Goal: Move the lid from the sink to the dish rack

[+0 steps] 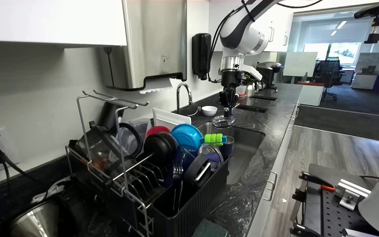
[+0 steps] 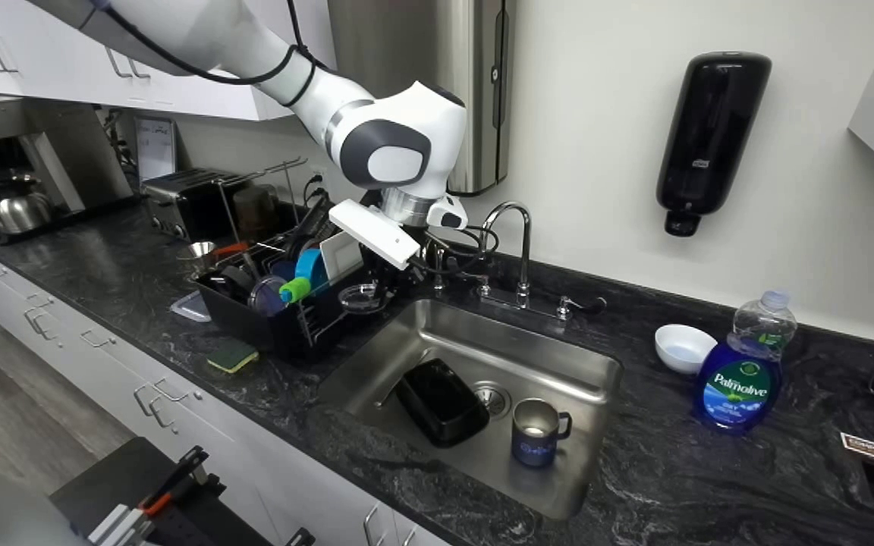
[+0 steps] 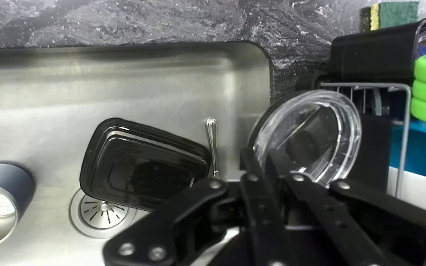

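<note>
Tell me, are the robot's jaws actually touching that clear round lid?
Touching. The wrist view shows the jaws gripping the near edge of the clear round lid, and in both exterior views it hangs at their tips.

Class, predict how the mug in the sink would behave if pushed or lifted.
The mug would probably feel stiff: its inside looks metallic. Standing upright, it might tip if pushed high up. Its handle would likely stop it rolling far.

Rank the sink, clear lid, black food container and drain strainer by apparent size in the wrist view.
Largest: sink
Middle: clear lid and black food container, too alike to rank; the lid is nearer the camera
Smallest: drain strainer
</note>
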Robot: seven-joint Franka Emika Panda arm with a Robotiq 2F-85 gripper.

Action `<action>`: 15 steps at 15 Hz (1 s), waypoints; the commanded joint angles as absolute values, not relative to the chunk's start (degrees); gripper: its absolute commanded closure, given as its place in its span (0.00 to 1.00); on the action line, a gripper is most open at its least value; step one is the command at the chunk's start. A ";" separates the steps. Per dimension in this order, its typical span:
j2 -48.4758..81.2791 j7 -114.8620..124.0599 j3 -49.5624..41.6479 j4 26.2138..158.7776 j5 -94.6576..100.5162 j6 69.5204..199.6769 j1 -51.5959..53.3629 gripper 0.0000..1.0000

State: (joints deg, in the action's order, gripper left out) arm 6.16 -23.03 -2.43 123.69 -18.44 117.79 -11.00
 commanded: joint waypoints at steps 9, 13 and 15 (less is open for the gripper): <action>1.54 -23.77 -2.58 124.63 -18.03 117.15 -8.27 0.98; -3.83 -23.70 -1.61 123.83 -16.97 115.86 -4.31 0.98; -5.57 -23.79 -1.20 123.66 -17.06 115.92 -2.26 0.98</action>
State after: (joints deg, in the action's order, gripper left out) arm -3.89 -23.08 -1.25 123.50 -18.02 116.62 -3.91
